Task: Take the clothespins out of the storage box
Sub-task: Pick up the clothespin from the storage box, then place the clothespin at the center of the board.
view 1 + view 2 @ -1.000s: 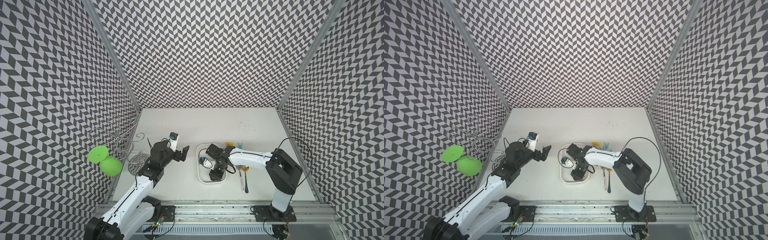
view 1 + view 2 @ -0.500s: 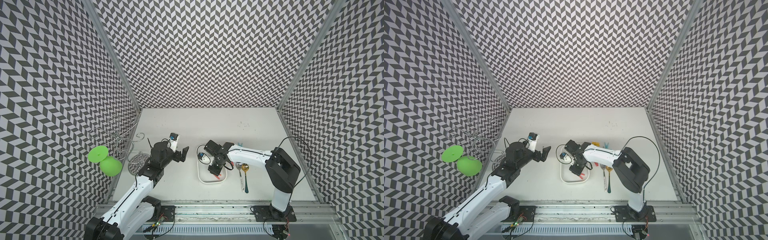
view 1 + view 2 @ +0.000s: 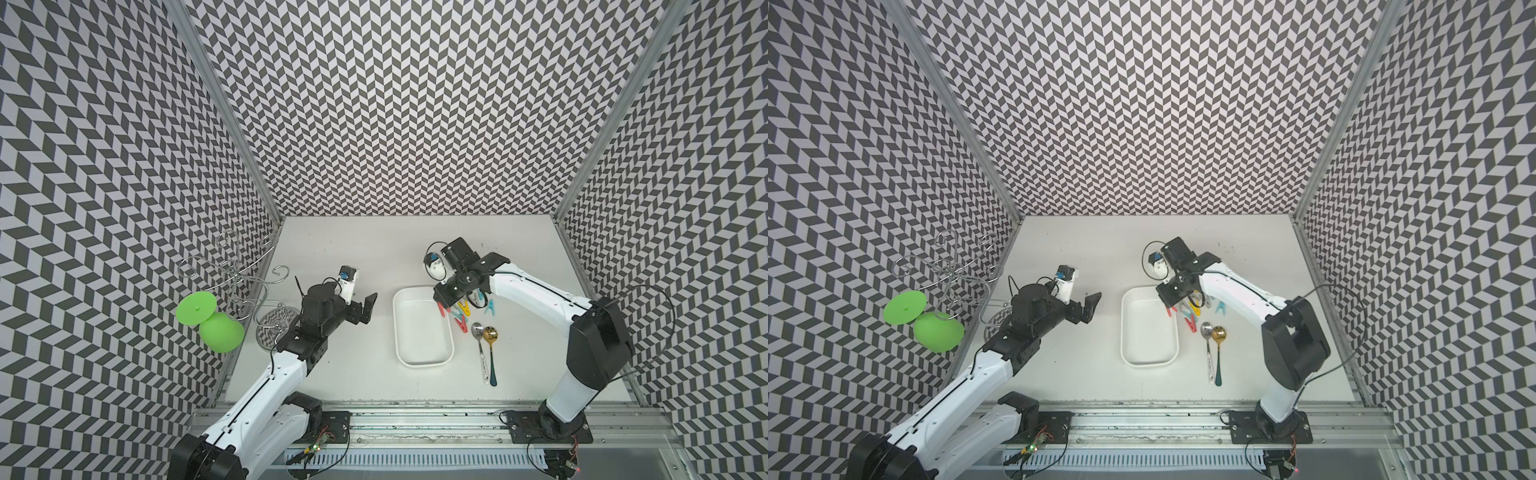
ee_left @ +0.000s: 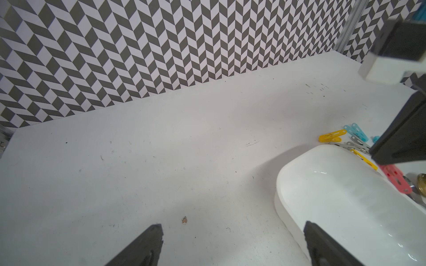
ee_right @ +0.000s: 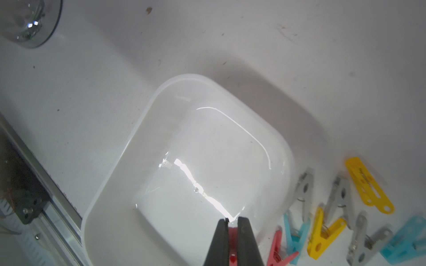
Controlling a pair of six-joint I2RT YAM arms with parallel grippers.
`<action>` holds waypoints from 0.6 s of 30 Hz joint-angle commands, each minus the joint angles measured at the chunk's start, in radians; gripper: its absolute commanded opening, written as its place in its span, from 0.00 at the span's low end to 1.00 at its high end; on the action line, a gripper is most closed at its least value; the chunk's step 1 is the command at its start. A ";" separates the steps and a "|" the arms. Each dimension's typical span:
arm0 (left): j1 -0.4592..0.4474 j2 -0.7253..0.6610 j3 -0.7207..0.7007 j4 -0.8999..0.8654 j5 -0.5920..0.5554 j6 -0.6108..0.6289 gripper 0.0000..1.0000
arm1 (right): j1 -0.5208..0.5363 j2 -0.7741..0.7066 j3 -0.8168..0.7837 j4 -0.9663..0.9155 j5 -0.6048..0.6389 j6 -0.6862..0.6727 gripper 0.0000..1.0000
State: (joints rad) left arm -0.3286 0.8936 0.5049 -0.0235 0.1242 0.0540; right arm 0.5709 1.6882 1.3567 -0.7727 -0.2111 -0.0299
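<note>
A red peg (image 5: 232, 233) is clamped in the closed right pincer (image 5: 233, 222) at the box (image 3: 420, 340) rim, mostly hidden inside the grip. The other clothespins (image 5: 322, 228) are heaped on the counter (image 3: 353, 249) beside the box, partly covered from above by the right arm (image 3: 536, 291). The left pincer (image 4: 230, 230) is spread wide and empty, shown only by its tips in the wrist view.

The storage box (image 3: 424, 363) sits mid-surface (image 3: 353, 249), with the clothespins (image 3: 464, 309) scattered just right of its far right corner. Two spoons (image 3: 484, 349) lie side by side right of the box, nearer than the clothespins. The right arm's fingers (image 5: 221, 239) hang over the box's far right rim, closed on one clothespin (image 5: 233, 241). The left arm's fingers (image 3: 371, 300) hover spread left of the box, and a wire stand (image 3: 249, 286) is by the left wall.
</note>
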 commanded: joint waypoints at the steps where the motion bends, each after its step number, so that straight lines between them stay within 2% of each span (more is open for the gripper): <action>1: 0.004 -0.001 -0.009 0.010 -0.011 0.000 0.99 | -0.084 -0.065 -0.014 0.014 0.072 0.123 0.00; 5: 0.004 0.005 -0.019 0.023 -0.014 -0.007 1.00 | -0.213 -0.102 -0.095 0.048 0.117 0.211 0.00; 10: 0.005 0.013 -0.020 0.021 -0.028 0.006 1.00 | -0.361 -0.125 -0.253 0.141 0.110 0.312 0.03; 18: 0.008 0.018 -0.015 0.020 -0.060 0.023 0.99 | -0.488 -0.075 -0.397 0.241 0.153 0.399 0.05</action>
State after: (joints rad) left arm -0.3267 0.9058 0.4938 -0.0212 0.0864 0.0597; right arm 0.1043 1.5948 0.9771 -0.6186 -0.0826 0.3145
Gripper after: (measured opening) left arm 0.995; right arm 0.084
